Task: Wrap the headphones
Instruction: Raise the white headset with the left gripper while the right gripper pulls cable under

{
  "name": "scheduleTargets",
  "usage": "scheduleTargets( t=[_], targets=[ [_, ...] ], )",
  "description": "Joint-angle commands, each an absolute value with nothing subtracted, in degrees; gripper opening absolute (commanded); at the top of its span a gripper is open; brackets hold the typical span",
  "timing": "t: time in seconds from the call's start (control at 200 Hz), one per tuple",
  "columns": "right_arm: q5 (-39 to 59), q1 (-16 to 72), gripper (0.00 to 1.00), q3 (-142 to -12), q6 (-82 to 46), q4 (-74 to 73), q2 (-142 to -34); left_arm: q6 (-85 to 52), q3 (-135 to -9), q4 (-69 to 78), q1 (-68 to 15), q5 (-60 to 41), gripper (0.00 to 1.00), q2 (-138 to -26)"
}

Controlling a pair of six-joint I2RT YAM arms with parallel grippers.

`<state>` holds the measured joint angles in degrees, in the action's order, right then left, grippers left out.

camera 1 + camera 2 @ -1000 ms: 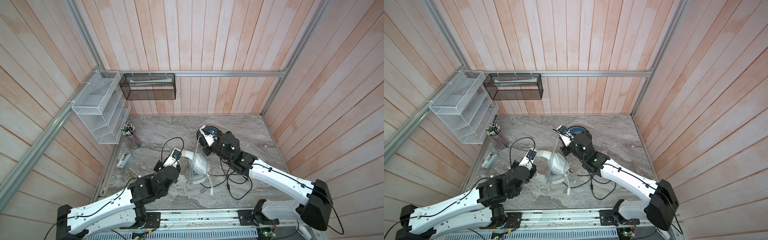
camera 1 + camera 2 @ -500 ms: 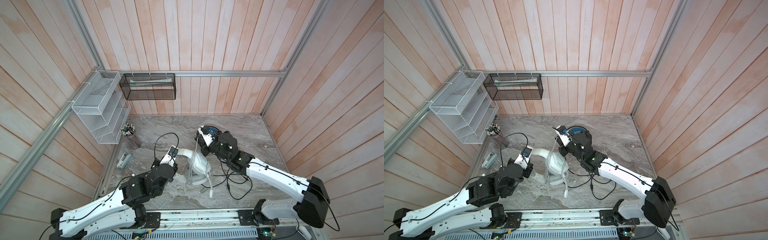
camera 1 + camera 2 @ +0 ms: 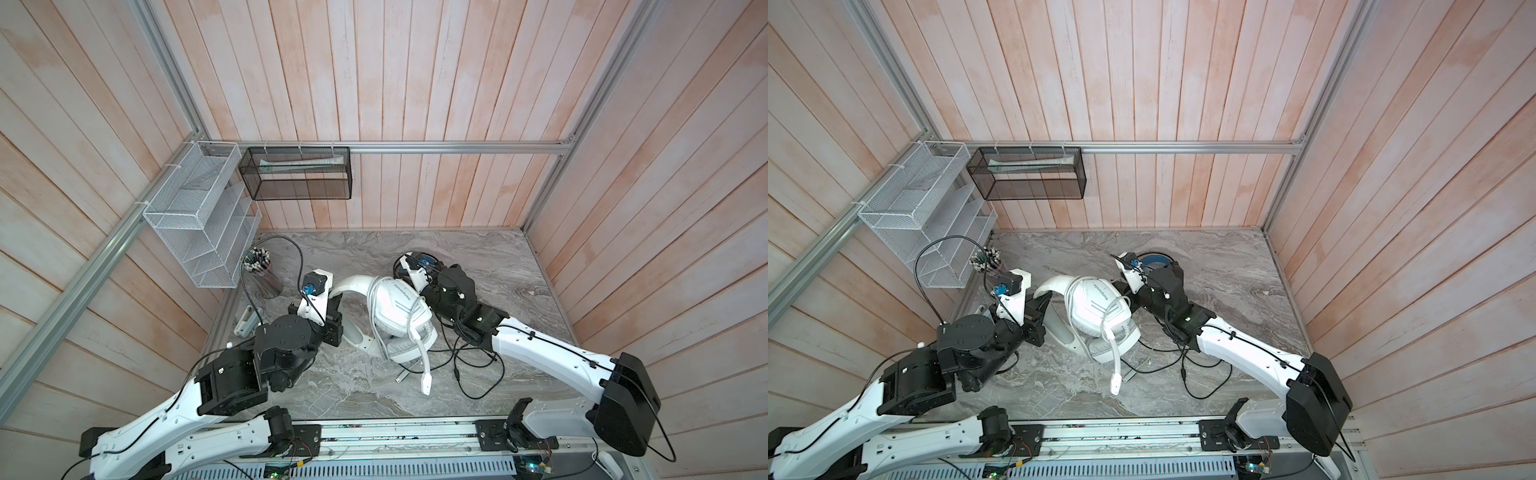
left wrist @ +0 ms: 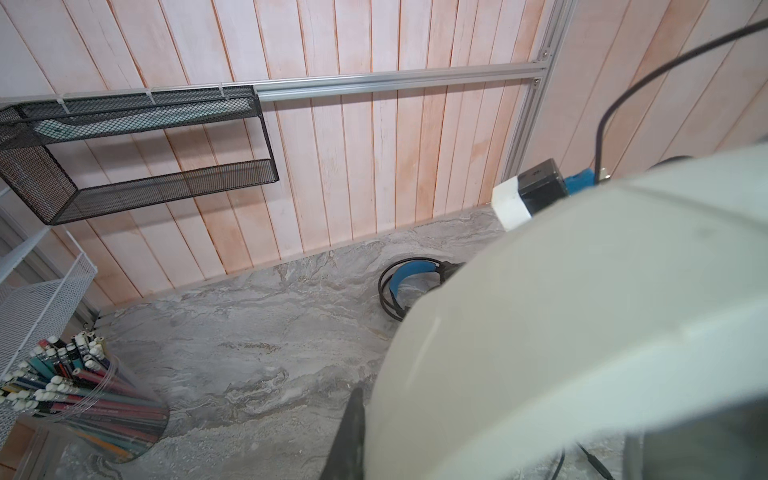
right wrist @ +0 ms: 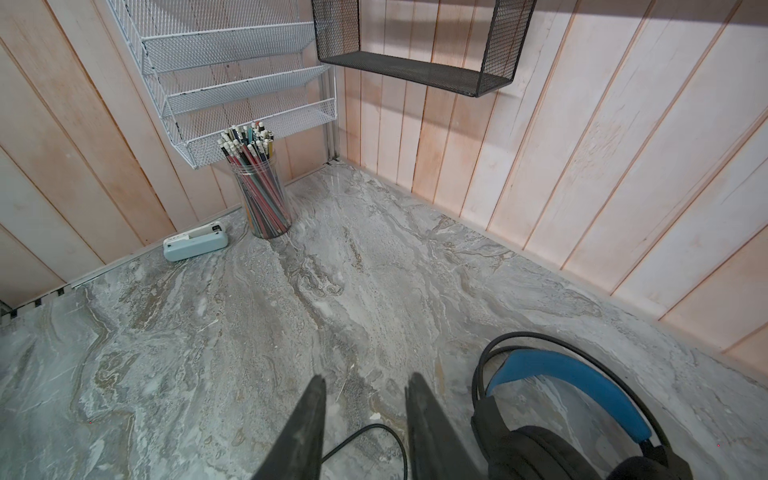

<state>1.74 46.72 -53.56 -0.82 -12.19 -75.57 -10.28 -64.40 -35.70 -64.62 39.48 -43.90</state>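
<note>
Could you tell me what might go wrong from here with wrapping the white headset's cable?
1. The right pincer is open and empty, so the white cable looped around the white headset ear cup is unsecured and may slacken.
2. The black cable lies loose beneath that pincer; the arm could snag it and drag the black headset.
3. Only the left pincer grips the headband; the headset could twist.

pale plank walls (image 3: 415, 83), grey marble tabletop (image 3: 353, 253), aluminium rail (image 3: 457, 147), white mesh rack (image 3: 195, 232)
</note>
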Motion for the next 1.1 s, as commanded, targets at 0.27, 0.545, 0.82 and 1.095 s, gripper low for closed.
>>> scheduleTargets(
  t=[0.27,0.545,0.82,1.095],
  targets=[
    [8.63,46.32,0.45,-45.61,-6.55,-20.97,-75.03,-19.47,-76.68,-34.95,-64.86,37.64,0.00,-46.13],
    [14.48,46.38,0.56,-37.52,-9.33,-26.28,-72.45,-20.75,-84.94,-40.18,-64.82,41.17,0.00,-51.43],
    [15.72,46.36,0.65,-27.60,-14.88,-34.75,-67.73,-20.25,-88.40,-40.32,-64.78,44.15,0.00,-53.20],
    [16.48,46.41,0.66,-25.91,-14.36,-35.98,-68.59,-19.51,-89.12,-39.95,-64.69,44.48,0.00,-53.75]
  ],
)
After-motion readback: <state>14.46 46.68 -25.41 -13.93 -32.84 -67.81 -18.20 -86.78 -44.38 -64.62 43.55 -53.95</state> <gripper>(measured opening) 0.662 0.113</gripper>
